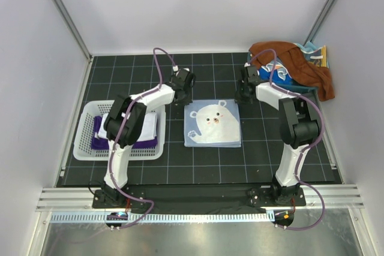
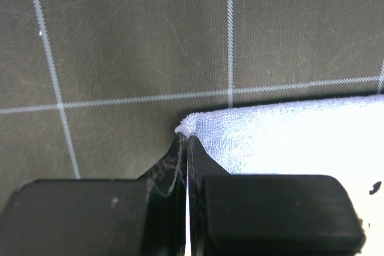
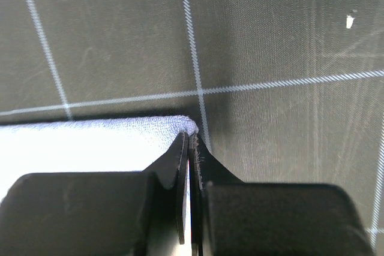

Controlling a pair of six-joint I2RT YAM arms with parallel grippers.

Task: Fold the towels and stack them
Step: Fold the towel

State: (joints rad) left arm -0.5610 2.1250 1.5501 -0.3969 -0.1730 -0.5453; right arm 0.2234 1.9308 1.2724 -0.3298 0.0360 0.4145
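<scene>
**Both grippers pinch the far corners of the bear towel**

Both arms reach forward from the near edge, elbows raised and wrists tipped down to the worktop (image 1: 210, 70). The left gripper (image 2: 186, 138) has its jaws pressed together on the far left corner of the bear towel (image 1: 213, 124), and a small nub of cloth bunches at the fingertips. The right gripper (image 3: 189, 139) nips the far right corner in the same way.

The bear towel lies flat between the two grippers, a light blue square with a white bear face, spreading from them towards the arm bases.

Left of the left gripper, partly under that arm, a white slotted basket (image 1: 81, 142) holds a purple towel (image 1: 98, 142) and a white towel (image 1: 150, 125). Beyond and right of the right gripper lies a loose heap topped by a rust-brown towel (image 1: 300, 61).
</scene>
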